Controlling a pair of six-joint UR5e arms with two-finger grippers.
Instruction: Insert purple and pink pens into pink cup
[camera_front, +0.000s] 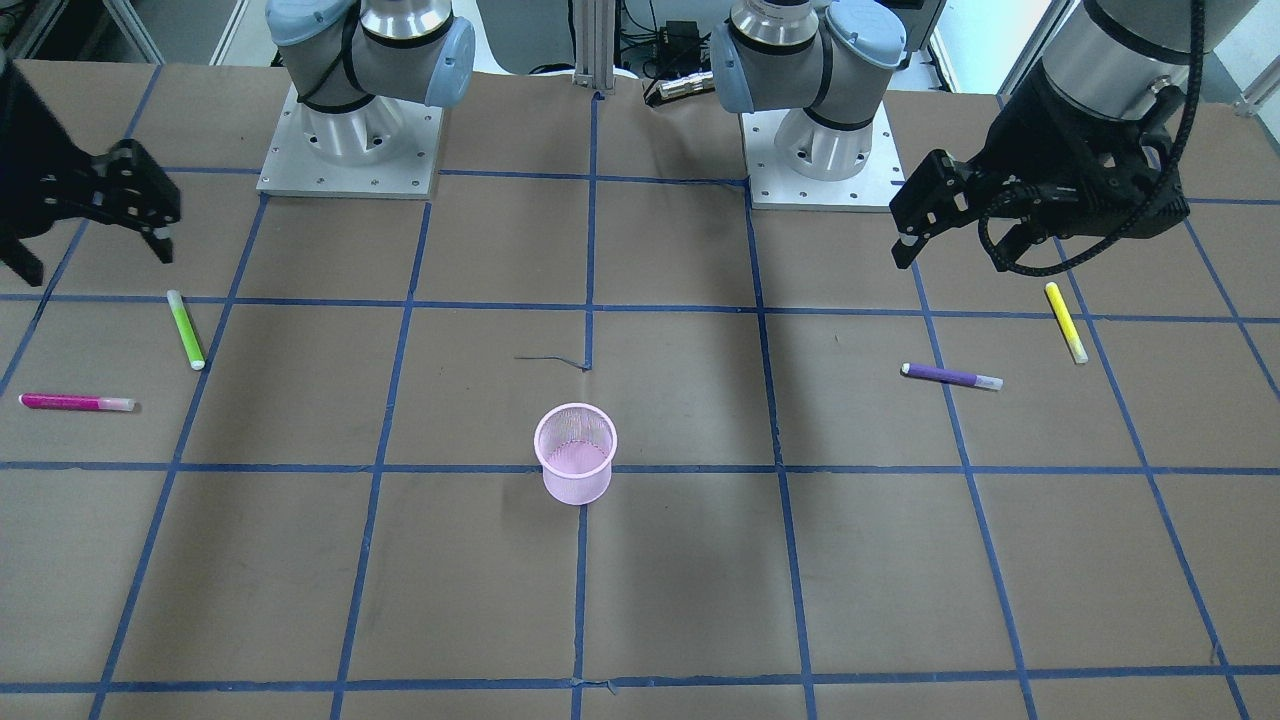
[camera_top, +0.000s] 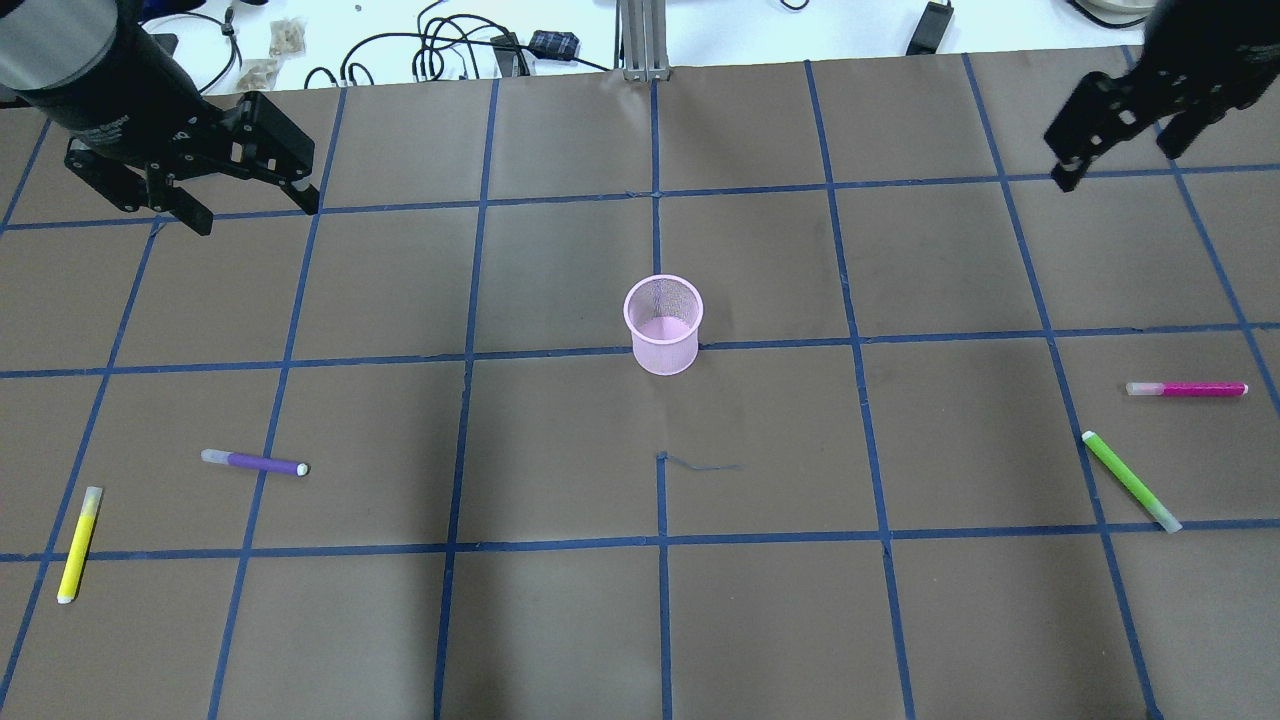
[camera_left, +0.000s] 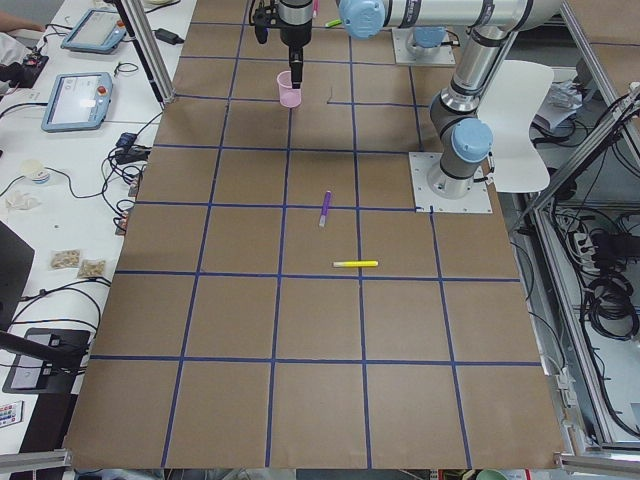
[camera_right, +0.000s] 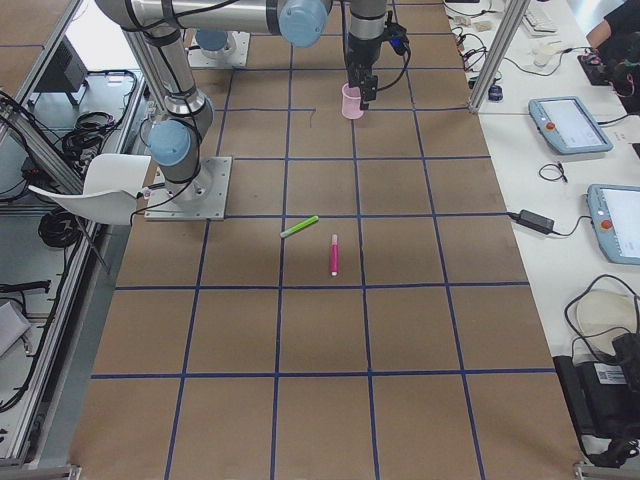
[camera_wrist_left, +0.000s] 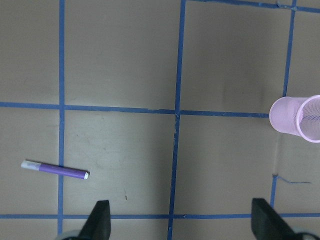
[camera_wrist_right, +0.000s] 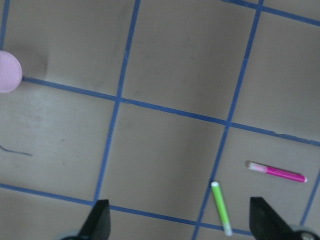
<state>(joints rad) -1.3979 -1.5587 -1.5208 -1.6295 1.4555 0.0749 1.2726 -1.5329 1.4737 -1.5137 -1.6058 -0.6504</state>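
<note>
The pink mesh cup (camera_front: 575, 455) (camera_top: 663, 325) stands upright and empty near the table's middle. The purple pen (camera_top: 255, 462) (camera_front: 950, 376) (camera_wrist_left: 55, 170) lies flat on the robot's left side. The pink pen (camera_top: 1187, 388) (camera_front: 75, 402) (camera_wrist_right: 276, 172) lies flat on the right side. My left gripper (camera_top: 255, 216) (camera_front: 950, 250) is open and empty, raised above the table at the far left, away from the purple pen. My right gripper (camera_top: 1115, 165) (camera_front: 92, 262) is open and empty, raised at the far right, away from the pink pen.
A yellow pen (camera_top: 78, 543) (camera_front: 1066, 322) lies near the purple one. A green pen (camera_top: 1132, 481) (camera_wrist_right: 220, 207) lies close to the pink one. The arm bases (camera_front: 350, 140) stand at the robot's edge. Cables lie beyond the far table edge (camera_top: 450, 50).
</note>
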